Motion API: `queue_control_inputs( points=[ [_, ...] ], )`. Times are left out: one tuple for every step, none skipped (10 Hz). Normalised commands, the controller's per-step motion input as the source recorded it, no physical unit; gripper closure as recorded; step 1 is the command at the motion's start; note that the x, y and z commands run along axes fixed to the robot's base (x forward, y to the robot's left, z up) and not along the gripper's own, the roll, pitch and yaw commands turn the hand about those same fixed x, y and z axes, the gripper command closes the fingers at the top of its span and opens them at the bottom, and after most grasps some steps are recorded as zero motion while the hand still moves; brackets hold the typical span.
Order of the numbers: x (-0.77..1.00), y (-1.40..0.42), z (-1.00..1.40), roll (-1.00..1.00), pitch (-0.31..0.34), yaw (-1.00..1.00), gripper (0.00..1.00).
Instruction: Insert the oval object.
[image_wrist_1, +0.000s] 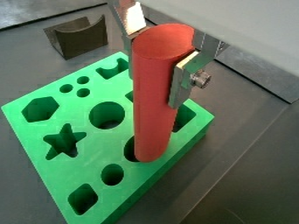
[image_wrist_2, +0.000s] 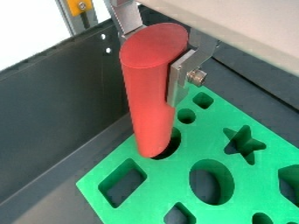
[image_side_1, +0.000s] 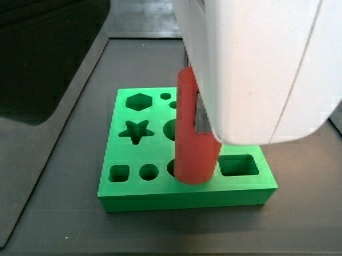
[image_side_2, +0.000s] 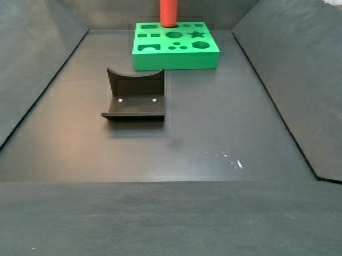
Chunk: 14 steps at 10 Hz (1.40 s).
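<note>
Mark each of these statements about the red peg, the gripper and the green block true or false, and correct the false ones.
1. The gripper is shut on the oval object. True.
2. The oval object lies flat on the floor. False: it stands upright, its lower end at a hole in the green block.
3. The fixture stands apart from the green block. True.
4. The green block has a star-shaped hole. True.
5. The oval object is blue. False: it is red.
</note>
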Motion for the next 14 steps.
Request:
queue_control_inputs(
  points=[
    [-0.12, 0.25, -0.18, -0.16, 0.000, -0.02, 1.00],
    [-0.09, 0.23, -0.15, -0.23, 0.000, 0.00, 1.00],
    [-0.15, 0.28, -0.12, -0.20, 0.000, 0.01, 1.00],
    [-0.24, 0.25, -0.15, -0.23, 0.000, 0.04, 1.00],
    [-0.21, 0.19, -0.14, -0.26, 0.000, 0.06, 1.00],
    [-0.28, 0.14, -0.11, -0.29, 0.000, 0.07, 1.00],
    [-0.04, 0.00, -0.03, -0.39, -0.027, 0.00, 1.00],
    [0.04, -0.14, 0.00, -0.38, -0.036, 0.00, 1.00],
    [0.19, -0.17, 0.00, -0.33, -0.020, -0.09, 1.00],
    [0.28, -0.12, -0.05, -0.14, 0.000, -0.10, 1.00],
    [0.18, 0.00, -0.07, 0.00, 0.034, -0.07, 1.00],
    [0.11, 0.01, -0.06, 0.01, 0.056, -0.04, 1.00],
    [0.00, 0.07, -0.11, 0.11, 0.079, 0.00, 1.00],
    [-0.04, 0.02, -0.08, 0.00, 0.047, 0.00, 1.00]
  ],
)
